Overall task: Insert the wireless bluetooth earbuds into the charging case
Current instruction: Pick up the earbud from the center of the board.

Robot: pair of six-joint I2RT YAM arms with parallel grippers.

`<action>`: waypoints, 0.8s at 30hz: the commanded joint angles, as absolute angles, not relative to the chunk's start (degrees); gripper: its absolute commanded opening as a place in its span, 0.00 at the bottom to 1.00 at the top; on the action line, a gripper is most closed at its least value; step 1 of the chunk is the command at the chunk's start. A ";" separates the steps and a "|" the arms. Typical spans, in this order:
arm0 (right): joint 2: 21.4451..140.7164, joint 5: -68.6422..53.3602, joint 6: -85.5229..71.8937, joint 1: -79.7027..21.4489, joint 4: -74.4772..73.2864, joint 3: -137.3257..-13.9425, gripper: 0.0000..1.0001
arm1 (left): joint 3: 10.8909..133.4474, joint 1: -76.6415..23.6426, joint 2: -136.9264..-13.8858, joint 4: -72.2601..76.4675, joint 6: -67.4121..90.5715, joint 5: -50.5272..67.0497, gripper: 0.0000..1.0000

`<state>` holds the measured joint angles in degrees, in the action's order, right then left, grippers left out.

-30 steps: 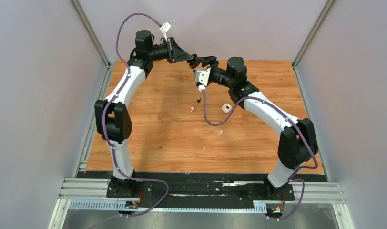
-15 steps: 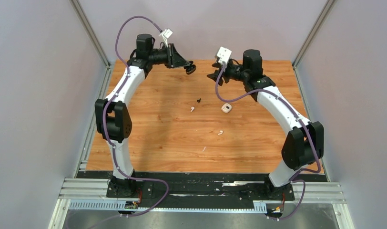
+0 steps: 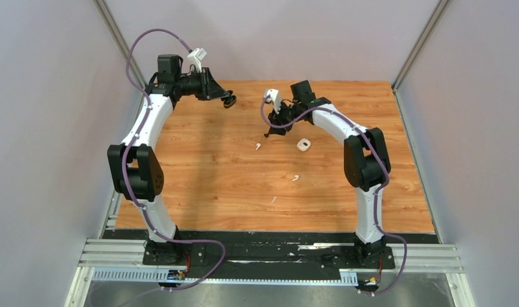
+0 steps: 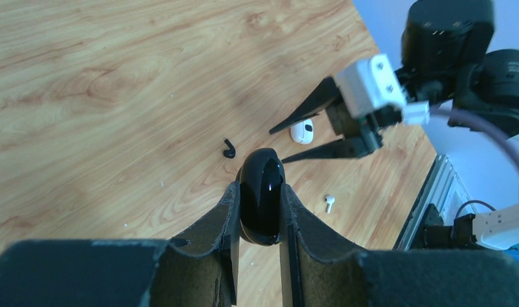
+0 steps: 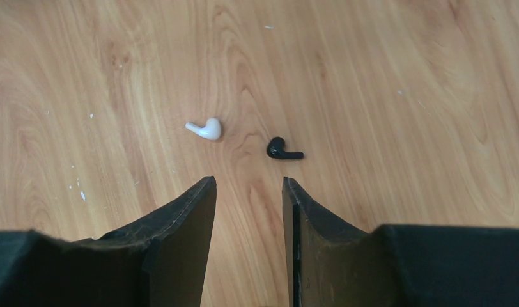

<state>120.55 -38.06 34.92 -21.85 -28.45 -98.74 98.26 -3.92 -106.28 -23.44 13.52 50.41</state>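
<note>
Jaws of the left gripper (image 4: 259,187) pinch the black charging case (image 4: 262,208), held aloft for loading; the right gripper (image 5: 247,184), partly open, hovers just beside the black earbud (image 5: 281,149), probably to take it.

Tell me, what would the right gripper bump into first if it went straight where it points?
Probably the black earbud, lying just ahead of the right gripper. Depth is unclear, so it might meet the wooden table first.

Both arms reach far forward; left gripper (image 4: 259,187) clamped, right gripper (image 5: 248,183) parted, pointing down
</note>
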 commanded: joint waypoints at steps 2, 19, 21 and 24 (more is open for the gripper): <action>122.16 -38.42 51.05 -23.54 -30.41 -102.87 0.42 | 97.36 -3.19 -101.59 -23.91 12.53 50.28 0.00; 127.51 -36.50 59.92 -25.80 -28.25 -101.66 0.37 | 95.21 -3.17 -100.63 -20.95 17.30 50.42 0.00; 128.65 -36.65 60.03 -25.92 -28.67 -102.81 0.35 | 94.66 -3.20 -100.47 -20.69 17.95 50.37 0.00; 129.56 -36.82 60.72 -26.09 -29.08 -103.60 0.34 | 93.99 -3.17 -100.18 -20.86 18.10 50.57 0.00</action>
<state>128.68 -35.83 58.65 -25.52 -29.54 -100.25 94.41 -3.49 -103.83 -22.90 16.91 50.24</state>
